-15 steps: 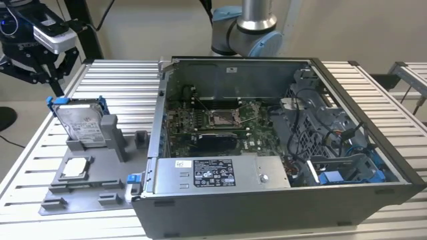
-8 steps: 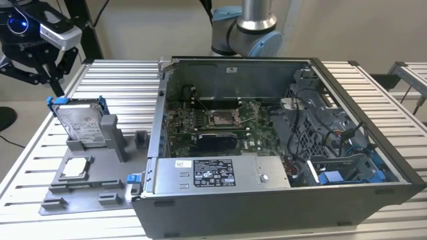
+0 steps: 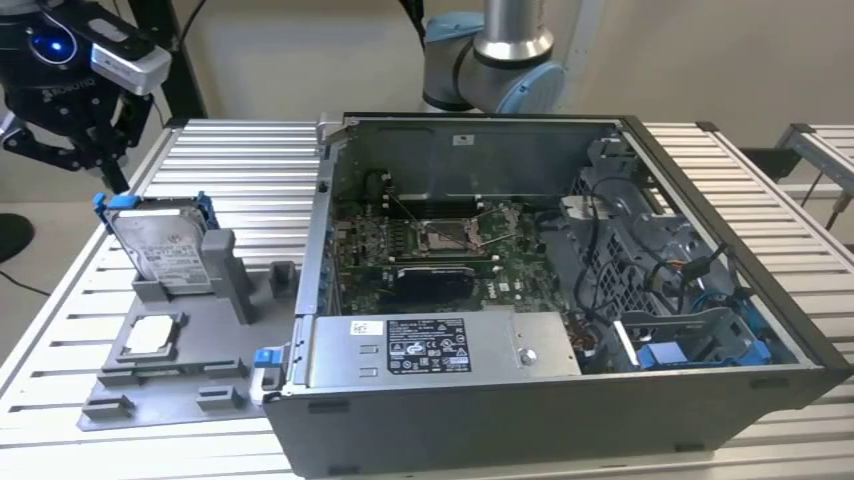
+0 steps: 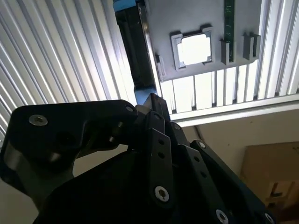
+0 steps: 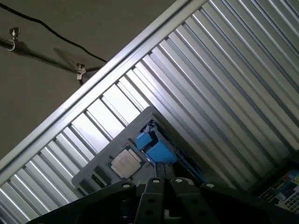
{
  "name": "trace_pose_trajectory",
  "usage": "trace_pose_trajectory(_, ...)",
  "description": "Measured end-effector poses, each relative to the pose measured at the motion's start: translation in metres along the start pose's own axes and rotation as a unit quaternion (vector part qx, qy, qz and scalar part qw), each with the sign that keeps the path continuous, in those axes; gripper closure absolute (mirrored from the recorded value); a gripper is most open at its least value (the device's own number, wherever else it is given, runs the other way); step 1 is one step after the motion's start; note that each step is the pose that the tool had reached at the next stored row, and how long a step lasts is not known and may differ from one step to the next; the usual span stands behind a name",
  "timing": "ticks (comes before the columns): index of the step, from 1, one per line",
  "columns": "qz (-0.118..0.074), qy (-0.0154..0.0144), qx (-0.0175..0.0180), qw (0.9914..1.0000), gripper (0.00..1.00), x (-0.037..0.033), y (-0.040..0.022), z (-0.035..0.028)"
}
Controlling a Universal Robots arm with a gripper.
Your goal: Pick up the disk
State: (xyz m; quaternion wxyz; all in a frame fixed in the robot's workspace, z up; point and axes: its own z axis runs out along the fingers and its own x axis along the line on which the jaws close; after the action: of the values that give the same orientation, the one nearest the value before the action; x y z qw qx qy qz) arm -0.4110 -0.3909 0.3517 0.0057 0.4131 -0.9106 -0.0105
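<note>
The disk [image 3: 163, 247] stands on edge in a slot of the grey holder plate [image 3: 180, 378] on the slatted table, at the exterior view's left. It is silver-grey with a white label and blue rails. My black gripper [image 3: 107, 180] hangs just above and to the left of the disk's top corner, apart from it, its fingers drawn together to one tip and holding nothing. In the second wrist view the gripper [image 4: 152, 99] points at the disk's dark edge [image 4: 135, 51]. In the first wrist view the gripper [image 5: 164, 179] sits right over the disk's blue rail [image 5: 156, 148].
A small square silver chip [image 3: 154, 333] lies in a recess of the holder plate, near the disk. An open computer case [image 3: 534, 300] stands to the exterior view's right of the holder. The arm's base [image 3: 497, 60] rises behind the case. The table edge [image 4: 224, 112] is close by.
</note>
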Motion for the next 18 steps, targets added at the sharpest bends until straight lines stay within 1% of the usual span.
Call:
trace_pose_trajectory(2,-0.017,0.0004,0.0001,0.99985,1.00,0.0000,0.0000,0.0000)
trace_pose_trajectory(5,-0.045,0.0011,0.0002,0.99899,1.00,0.0000,0.0000,0.0000)
trace_pose_trajectory(7,-0.063,0.0017,0.0003,0.99800,1.00,0.0000,0.0000,0.0000)
trace_pose_trajectory(9,-0.081,0.0022,0.0005,0.99670,1.00,0.0000,0.0000,0.0000)
trace_pose_trajectory(11,-0.099,0.0027,0.0006,0.99505,1.00,0.0000,0.0000,0.0000)
trace_pose_trajectory(13,-0.117,0.0032,0.0006,0.99310,1.00,0.0000,0.0000,0.0000)
trace_pose_trajectory(15,-0.135,0.0037,0.0007,0.99080,1.00,0.0000,0.0000,0.0000)
trace_pose_trajectory(17,-0.154,0.0041,0.0007,0.98813,1.00,0.0000,0.0000,0.0000)
trace_pose_trajectory(18,-0.163,0.0043,0.0008,0.98666,1.00,0.0000,0.0000,0.0000)
